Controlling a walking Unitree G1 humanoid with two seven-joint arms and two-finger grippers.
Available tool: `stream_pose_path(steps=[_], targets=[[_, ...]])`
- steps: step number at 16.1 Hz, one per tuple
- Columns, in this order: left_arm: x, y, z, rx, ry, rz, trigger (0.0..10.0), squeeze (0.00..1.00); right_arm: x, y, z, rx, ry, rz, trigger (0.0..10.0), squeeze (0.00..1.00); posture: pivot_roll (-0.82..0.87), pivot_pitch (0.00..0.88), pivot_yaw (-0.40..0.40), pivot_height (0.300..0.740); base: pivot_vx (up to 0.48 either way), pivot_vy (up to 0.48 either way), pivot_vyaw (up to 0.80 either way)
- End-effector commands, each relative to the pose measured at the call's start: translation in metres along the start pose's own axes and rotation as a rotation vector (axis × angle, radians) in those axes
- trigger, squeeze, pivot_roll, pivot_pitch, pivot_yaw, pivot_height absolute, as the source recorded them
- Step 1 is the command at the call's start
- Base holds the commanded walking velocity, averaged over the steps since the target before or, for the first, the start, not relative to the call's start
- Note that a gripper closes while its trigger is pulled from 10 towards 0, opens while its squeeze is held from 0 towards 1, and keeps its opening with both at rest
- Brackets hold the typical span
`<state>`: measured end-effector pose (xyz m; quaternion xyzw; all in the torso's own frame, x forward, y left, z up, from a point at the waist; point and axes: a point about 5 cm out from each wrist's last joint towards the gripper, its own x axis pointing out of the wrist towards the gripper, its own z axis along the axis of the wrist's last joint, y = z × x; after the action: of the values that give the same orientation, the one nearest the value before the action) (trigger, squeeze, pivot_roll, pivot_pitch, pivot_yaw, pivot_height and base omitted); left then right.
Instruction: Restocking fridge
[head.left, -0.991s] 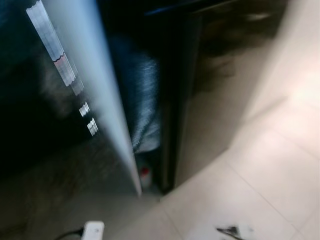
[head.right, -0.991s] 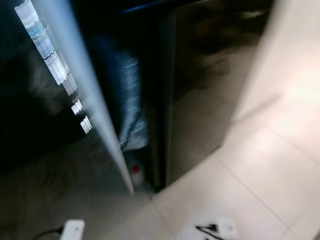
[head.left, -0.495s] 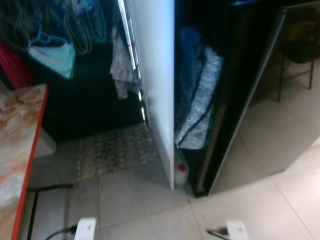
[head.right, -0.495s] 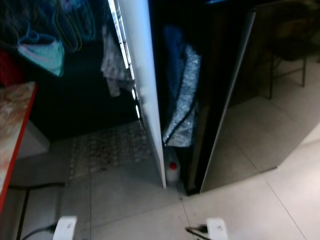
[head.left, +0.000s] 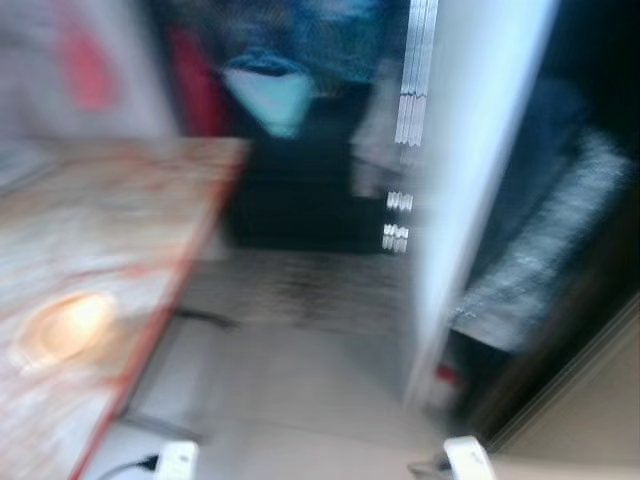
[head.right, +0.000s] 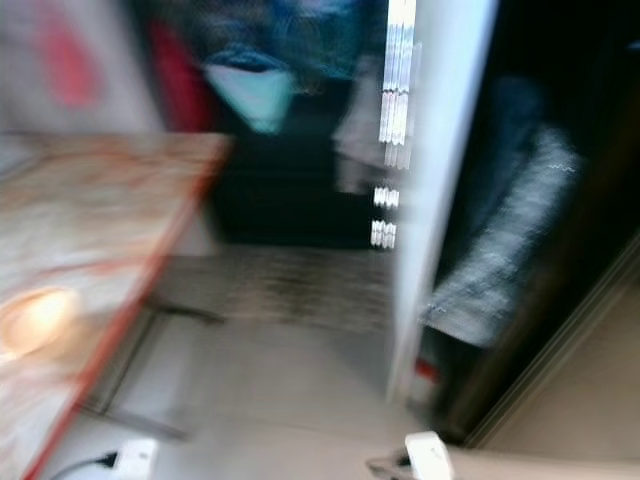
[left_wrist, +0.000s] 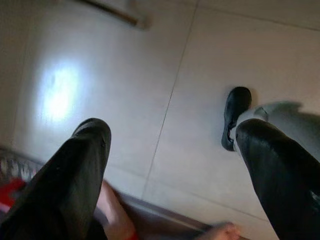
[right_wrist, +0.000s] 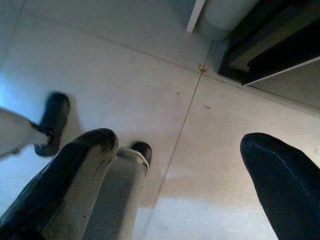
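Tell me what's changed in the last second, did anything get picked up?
Only the head camera swung left: the marble-topped table has come into view and the open fridge door sits further right. Nothing was picked up. Both grippers, left and right, hang open over the floor.

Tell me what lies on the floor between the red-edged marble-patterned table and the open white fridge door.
In the left eye view, between the red-edged table and the white fridge door lies a dark patterned mat on pale floor tiles.

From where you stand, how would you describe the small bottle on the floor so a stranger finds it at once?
Find the tall white door standing open on the right. At its foot, in the dark gap beside it, a small pale bottle stands on the floor tiles. Its red cap sets it apart from the grey-blue bundle above.
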<state>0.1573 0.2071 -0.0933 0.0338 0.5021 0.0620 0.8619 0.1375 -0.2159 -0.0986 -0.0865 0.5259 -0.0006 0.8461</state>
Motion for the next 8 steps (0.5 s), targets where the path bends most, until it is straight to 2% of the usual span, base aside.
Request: stream_pose_path(steps=[1, 5, 8], targets=[[0.0, 0.005, -0.001, 0.024, 0.005, 0.012, 10.0, 0.0, 0.001, 0.006, 0.004, -0.012, -0.007, 0.018, 10.0, 0.0, -0.01, 0.0, 0.057, 0.74, 0.0, 0.0, 0.8], [-0.001, -0.006, -0.006, -0.006, 0.01, -0.003, 10.0, 0.0, 0.0, -0.001, 0.001, -0.052, 0.005, 0.016, 10.0, 0.0, 0.01, 0.0, 0.017, 0.74, 0.0, 0.0, 0.8], [-0.001, -0.008, -0.008, -0.006, 0.014, -0.003, 10.0, 0.0, 0.0, -0.001, -0.003, -0.067, 0.012, 0.021, 10.0, 0.0, 0.02, 0.0, 0.014, 0.74, 0.0, 0.0, 0.8]])
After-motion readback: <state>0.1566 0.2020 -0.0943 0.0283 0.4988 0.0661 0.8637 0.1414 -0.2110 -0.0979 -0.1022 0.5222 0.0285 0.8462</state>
